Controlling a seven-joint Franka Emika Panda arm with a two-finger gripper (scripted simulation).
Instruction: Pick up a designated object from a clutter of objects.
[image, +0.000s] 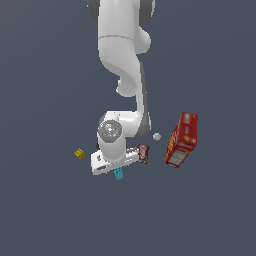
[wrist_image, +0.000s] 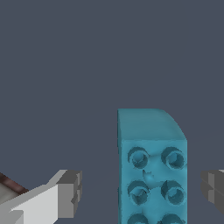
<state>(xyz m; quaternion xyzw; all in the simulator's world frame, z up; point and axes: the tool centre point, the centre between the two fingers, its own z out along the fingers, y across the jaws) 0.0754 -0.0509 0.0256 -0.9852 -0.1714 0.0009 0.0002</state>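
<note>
The cyan studded brick (wrist_image: 152, 170) is in the lower half of the wrist view, lying between my two grey fingertips (wrist_image: 70, 192), which stand apart on either side of it without touching. In the exterior view only a small part of the cyan brick (image: 119, 174) shows below my hand. My gripper (wrist_image: 144, 190) is open around the brick; in the exterior view the fingers are hidden under the white hand (image: 114, 161).
A tiny yellow brick (image: 79, 153) lies to the exterior view's left of the hand. A dark-red can (image: 143, 153) sits close beside the hand, a small white ball (image: 156, 136) behind it, and a tall red box (image: 182, 140) further right. The dark ball is hidden.
</note>
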